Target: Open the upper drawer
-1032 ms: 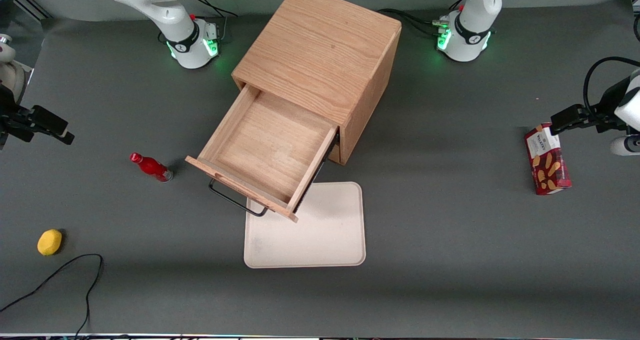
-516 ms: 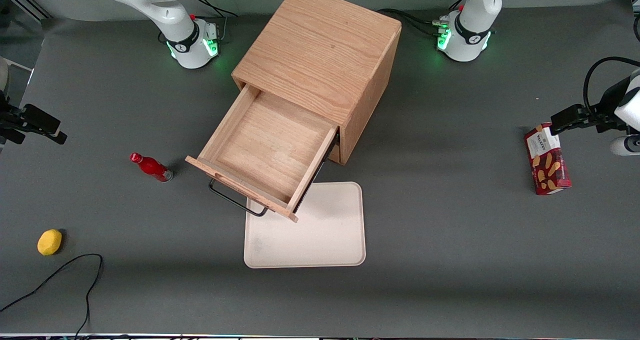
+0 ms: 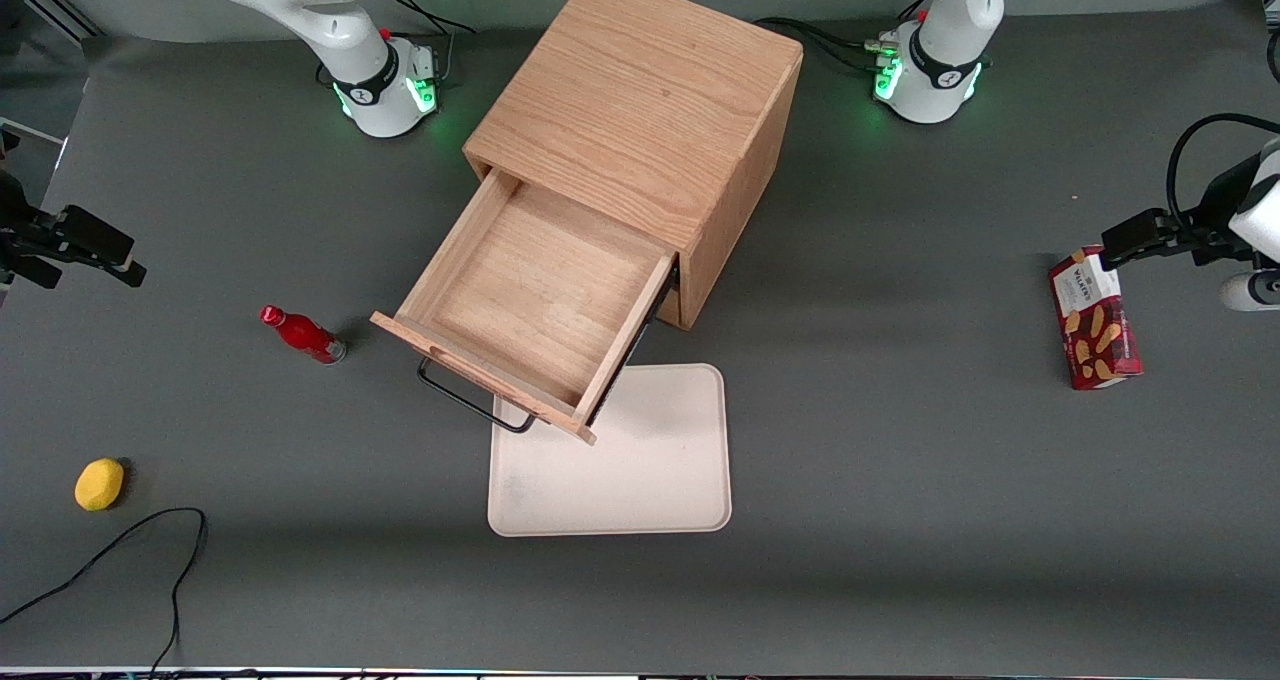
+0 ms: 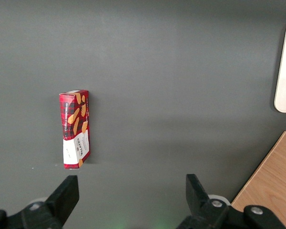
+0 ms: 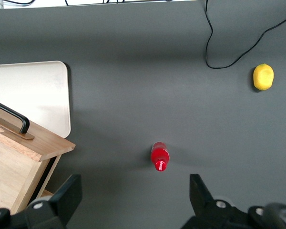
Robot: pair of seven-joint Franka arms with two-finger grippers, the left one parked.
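The oak cabinet (image 3: pixel 640 110) stands mid-table. Its upper drawer (image 3: pixel 530 300) is pulled far out and its inside is bare. The thin black bar handle (image 3: pixel 475 400) sticks out from the drawer front, over the edge of a tray. In the right wrist view a corner of the drawer front (image 5: pixel 38 140) and the handle (image 5: pixel 12 117) show. My gripper (image 3: pixel 90 260) hovers well away from the drawer, at the working arm's end of the table. It is open (image 5: pixel 134 191), its fingers wide apart with nothing between them. The open drawer hides the lower one.
A cream tray (image 3: pixel 640 460) lies in front of the cabinet. A red bottle (image 3: pixel 303 334) stands between the drawer and my gripper. Nearer the front camera sit a yellow lemon (image 3: pixel 99 484) and a black cable (image 3: pixel 120 550). A red cookie box (image 3: pixel 1093 320) lies toward the parked arm's end.
My gripper has only shifted a little at the table's end, staying open. The drawer has not moved.
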